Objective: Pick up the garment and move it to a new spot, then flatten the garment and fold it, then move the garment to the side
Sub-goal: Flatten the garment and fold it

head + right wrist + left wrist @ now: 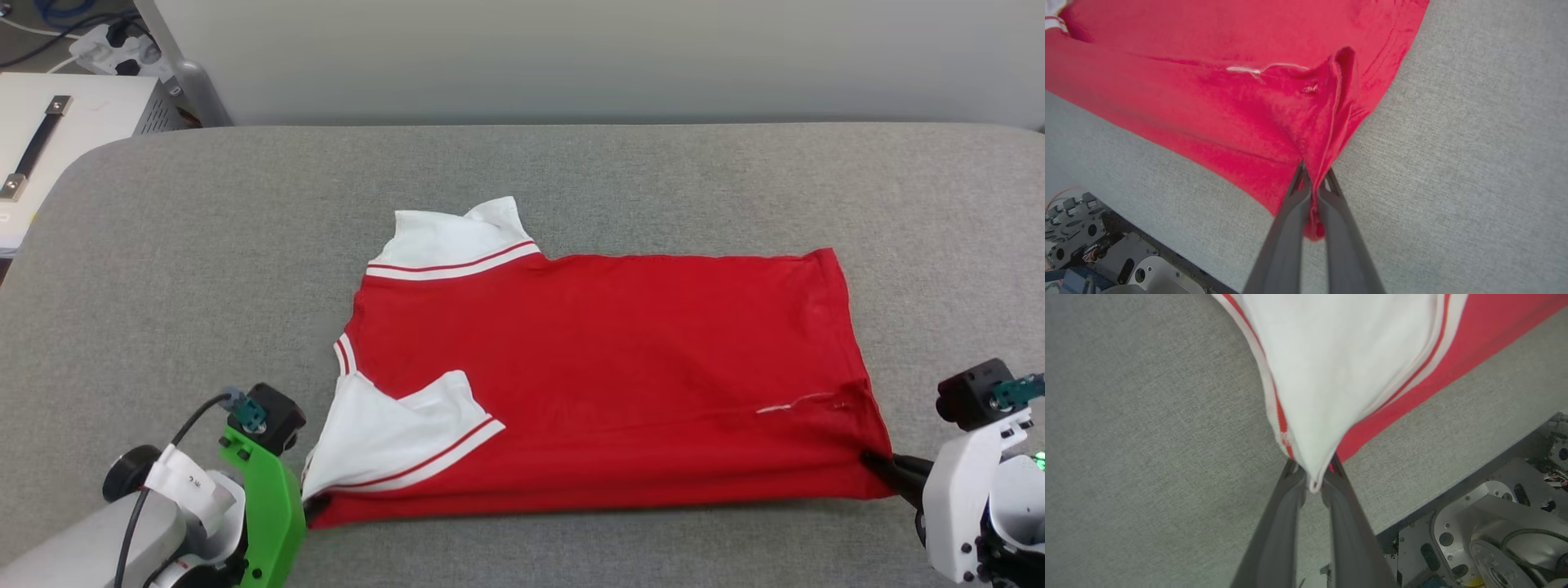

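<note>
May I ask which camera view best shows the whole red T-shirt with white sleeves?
The head view: the red T-shirt with white sleeves lies spread on the grey surface, outline complete. The left wrist view gives a white sleeve corner in the left gripper; the right wrist view, a red hem corner in the right gripper.

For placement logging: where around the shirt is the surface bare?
Bare grey surface lies left of the garment, behind it toward the wall, and right of its hem. The near edge is crowded: the left hand grips the sleeve corner, the right hand the hem corner.
</note>
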Motion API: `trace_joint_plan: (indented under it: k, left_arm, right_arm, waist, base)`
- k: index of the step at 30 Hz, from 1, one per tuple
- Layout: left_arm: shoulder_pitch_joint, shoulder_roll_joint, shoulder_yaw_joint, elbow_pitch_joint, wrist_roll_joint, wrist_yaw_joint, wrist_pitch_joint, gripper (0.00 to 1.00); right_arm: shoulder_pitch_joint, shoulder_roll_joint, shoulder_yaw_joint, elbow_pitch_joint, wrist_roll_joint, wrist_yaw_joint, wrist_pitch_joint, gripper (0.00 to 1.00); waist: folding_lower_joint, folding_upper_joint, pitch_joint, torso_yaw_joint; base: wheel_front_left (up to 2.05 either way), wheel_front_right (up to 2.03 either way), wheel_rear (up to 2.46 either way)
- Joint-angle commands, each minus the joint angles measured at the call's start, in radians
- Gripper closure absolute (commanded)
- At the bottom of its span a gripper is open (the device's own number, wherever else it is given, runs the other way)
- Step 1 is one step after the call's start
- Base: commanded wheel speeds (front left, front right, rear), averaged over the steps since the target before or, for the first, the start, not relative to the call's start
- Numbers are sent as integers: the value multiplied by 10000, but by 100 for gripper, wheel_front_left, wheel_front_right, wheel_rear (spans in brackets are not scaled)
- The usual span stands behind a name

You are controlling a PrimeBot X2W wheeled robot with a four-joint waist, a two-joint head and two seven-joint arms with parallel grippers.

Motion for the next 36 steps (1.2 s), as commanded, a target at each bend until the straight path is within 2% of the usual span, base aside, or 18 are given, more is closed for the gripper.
trace_joint_plan:
  k: [1, 6, 13, 14, 15, 16, 17, 23, 30, 33, 36]
  left_arm:
    - [251, 105, -44, -65, -89, 129, 9, 100]
    - [680, -8, -207, -36, -352, 261, 83, 100]
    - [753, -229, -229, 557, -450, 218, -17, 100]
    - [736, -256, -215, 643, -396, 238, -106, 100]
    - [726, -278, -208, 703, -359, 248, -169, 65]
    - [712, -302, -181, 761, -326, 265, -266, 0]
    - [714, -311, -151, 801, -310, 284, -362, 0]
    - [671, -40, -117, 601, -96, 396, -531, 0]
    - [163, 472, 404, -128, 358, 841, -1184, 0]
    - [-237, 441, 727, -99, 826, 1145, -1870, 0]
    - [-640, 181, 1017, 90, 1035, 1355, -2341, 0]
  right_arm:
    - [320, -15, -196, -91, -65, -7, 108, 100]
    - [1243, 337, -685, -28, -172, -7, 601, 100]
    - [1433, 826, -849, 499, -306, -7, 712, 100]
    - [1448, 872, -808, 564, -422, -7, 630, 91]
    - [1465, 924, -783, 598, -493, -7, 516, 68]
    - [1506, 1036, -822, 655, -499, -7, 357, 26]
    - [1532, 1143, -887, 684, -518, -7, 170, 0]
    - [1763, 1535, -1391, 559, -990, -7, -954, 0]
    - [1936, 2379, -2789, -64, -2255, -7, -2771, 0]
    - [1857, 2889, -3410, -436, -2995, -7, -3492, 0]
    - [1752, 3361, -3838, -807, -3679, -7, -3985, 0]
  waist:
    - [-1, 0, -12, 2]
    - [-1, 0, 91, -34]
    - [-1, 0, 155, -71]
    - [-1, 0, 131, -56]
    - [-1, 0, 103, -38]
    - [-1, 0, 51, -10]
    - [-1, 0, -10, 1]
    - [-1, 0, -306, 114]
    - [-1, 0, -451, 131]
    - [-1, 0, -428, 16]
    - [-1, 0, -345, -141]
  base:
    - [0, 0, 0]
    - [0, 0, 0]
    - [0, 0, 0]
    - [0, 0, 0]
    - [0, 0, 0]
    - [0, 0, 0]
    - [0, 0, 0]
    - [0, 0, 0]
    - [0, 0, 0]
    - [0, 0, 0]
    - [0, 0, 0]
